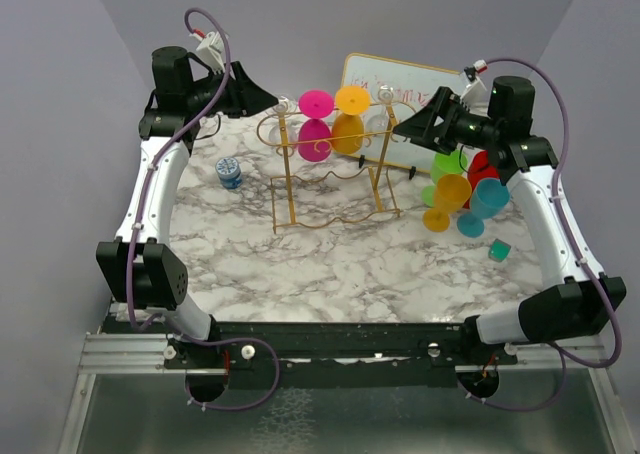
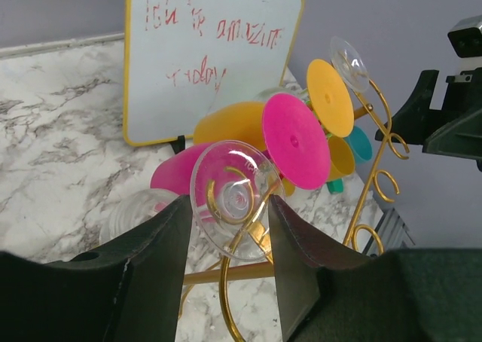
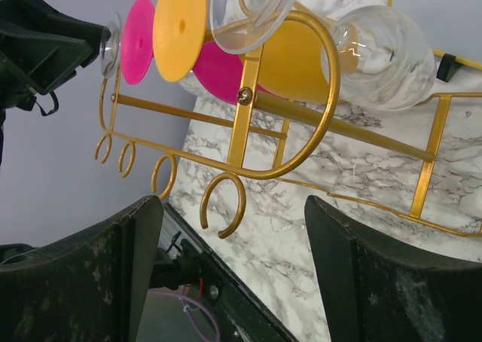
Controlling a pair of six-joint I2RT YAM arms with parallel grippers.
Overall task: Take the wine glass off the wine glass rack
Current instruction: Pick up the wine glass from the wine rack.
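Note:
The gold wine glass rack (image 1: 290,184) stands mid-table with several glasses hanging upside down from it. At its left end hangs a clear wine glass (image 1: 285,104). My left gripper (image 1: 277,103) is closing on that glass's round foot (image 2: 236,199), with a finger on either side of it, over a gold scroll (image 2: 233,273). Behind it hang a pink glass (image 2: 295,140) and an orange glass (image 2: 329,97). My right gripper (image 1: 400,126) is open at the rack's right end, just below a curled hook (image 3: 222,206), with nothing between its fingers (image 3: 343,267). Another clear glass (image 3: 376,52) hangs above it.
A gold-framed whiteboard (image 1: 400,79) leans behind the rack. A small blue cup (image 1: 229,172) sits to the left. Several coloured glasses (image 1: 460,199) cluster at the right, near the right arm, with a small green cube (image 1: 499,250) in front of them.

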